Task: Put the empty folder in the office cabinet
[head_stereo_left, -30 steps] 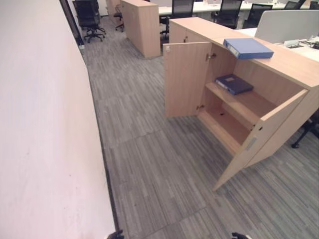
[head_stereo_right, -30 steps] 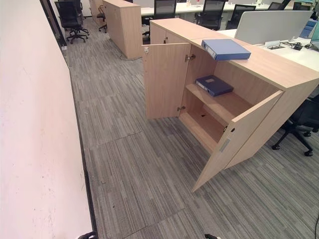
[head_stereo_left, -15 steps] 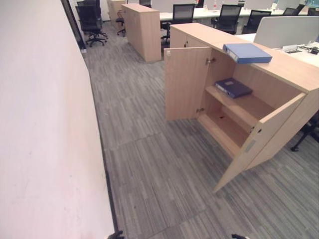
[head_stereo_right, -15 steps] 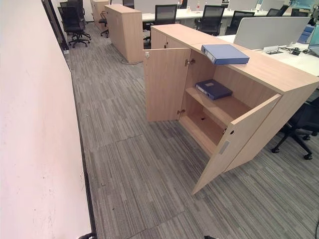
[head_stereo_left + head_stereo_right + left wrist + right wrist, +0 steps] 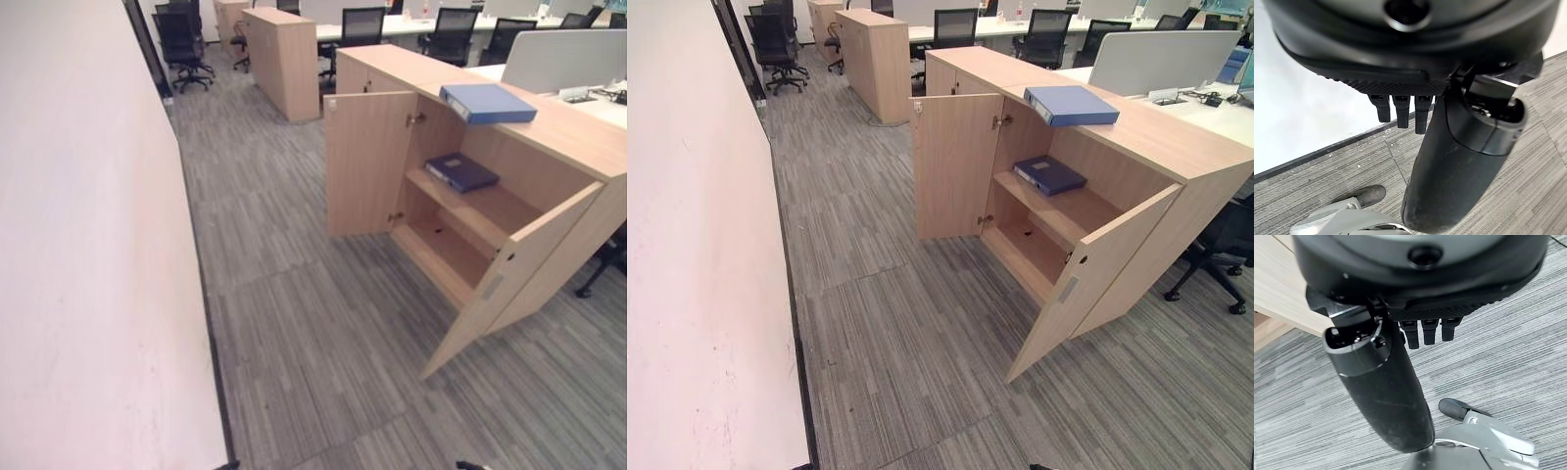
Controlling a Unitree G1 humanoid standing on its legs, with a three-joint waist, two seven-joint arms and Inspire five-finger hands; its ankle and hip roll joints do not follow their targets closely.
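Our left hand (image 5: 1459, 161) and right hand (image 5: 1381, 391) hang over the carpet (image 5: 313, 333), fingers straight and relaxed, holding nothing. Beyond them the cabinet (image 5: 558, 137) stands with both doors (image 5: 367, 162) open. A dark folder (image 5: 461, 171) lies on the cabinet's shelf (image 5: 490, 211); a blue folder (image 5: 487, 102) lies on the cabinet's top.
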